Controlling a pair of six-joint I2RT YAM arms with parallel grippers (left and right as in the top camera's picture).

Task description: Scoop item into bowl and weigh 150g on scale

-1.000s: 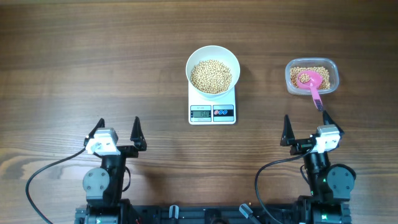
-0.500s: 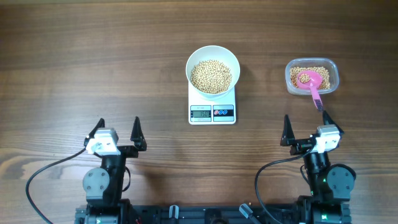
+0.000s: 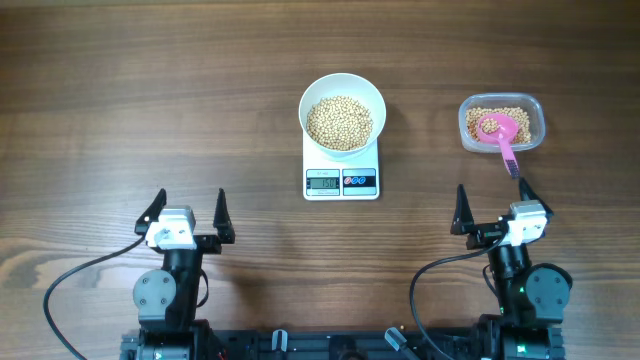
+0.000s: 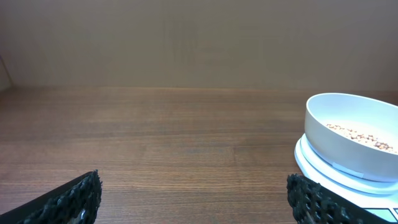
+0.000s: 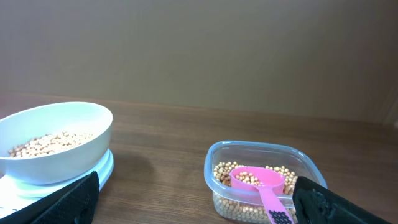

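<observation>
The white bowl stands on the white scale at the table's middle, filled with pale beans. More beans lie in a clear tub to the right, under a pink scoop whose handle hangs over the near rim. My left gripper sits open near the front left, far from the scale. My right gripper is open just in front of the tub, holding nothing. The left wrist view shows the bowl ahead to the right. In the right wrist view the scoop lies between my spread fingers.
Bare wooden table spreads to the left and behind the scale. Cables loop from both grippers down to the front edge. A plain wall closes the table's far side.
The left gripper's head has shifted a touch to the right. Bowl, scale, tub, scoop and right gripper stay where they were.
</observation>
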